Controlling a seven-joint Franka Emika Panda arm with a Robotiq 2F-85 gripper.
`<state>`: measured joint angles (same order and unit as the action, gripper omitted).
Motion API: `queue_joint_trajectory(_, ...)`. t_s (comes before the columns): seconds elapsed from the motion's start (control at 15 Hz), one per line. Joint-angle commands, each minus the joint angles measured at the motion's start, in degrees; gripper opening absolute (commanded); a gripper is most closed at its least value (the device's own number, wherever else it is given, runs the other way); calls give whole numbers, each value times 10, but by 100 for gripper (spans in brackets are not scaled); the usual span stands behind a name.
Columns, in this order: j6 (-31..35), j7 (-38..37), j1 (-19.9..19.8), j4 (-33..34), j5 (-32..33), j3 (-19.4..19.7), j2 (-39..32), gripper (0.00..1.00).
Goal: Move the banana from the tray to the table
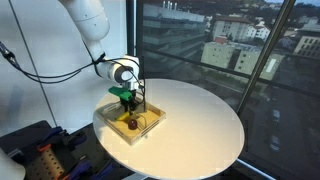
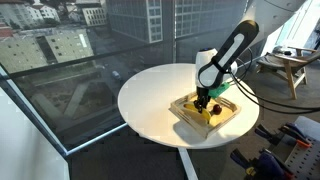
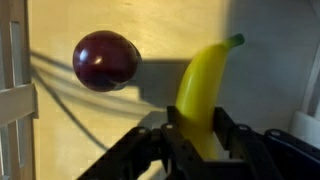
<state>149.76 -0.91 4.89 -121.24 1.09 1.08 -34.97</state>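
The yellow banana (image 3: 206,78) lies lengthwise between my gripper's (image 3: 198,128) two black fingers, which press on both of its sides. In both exterior views my gripper (image 1: 124,98) (image 2: 203,100) reaches down into the pale tan tray (image 1: 148,124) (image 2: 232,112), which sits on the round white table (image 1: 200,120) (image 2: 150,95). A sliver of the banana's yellow (image 2: 213,113) shows under the gripper. I cannot tell whether the banana rests on the tray floor or hangs just above it.
A dark reddish round fruit (image 3: 105,60) (image 1: 131,126) lies in the tray beside the banana. The tray's low wall (image 3: 14,95) stands at the left of the wrist view. Large windows border the table. Cables hang from the arm.
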Motion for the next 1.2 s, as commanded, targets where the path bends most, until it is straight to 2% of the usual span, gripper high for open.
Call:
queue_joint_trajectory(0.0, -20, -6, -1, 9, 11, 0, 12, 16)
queue_joint_trajectory(1.13, -75, -5, 1, 0, 15, -4, 67, 16)
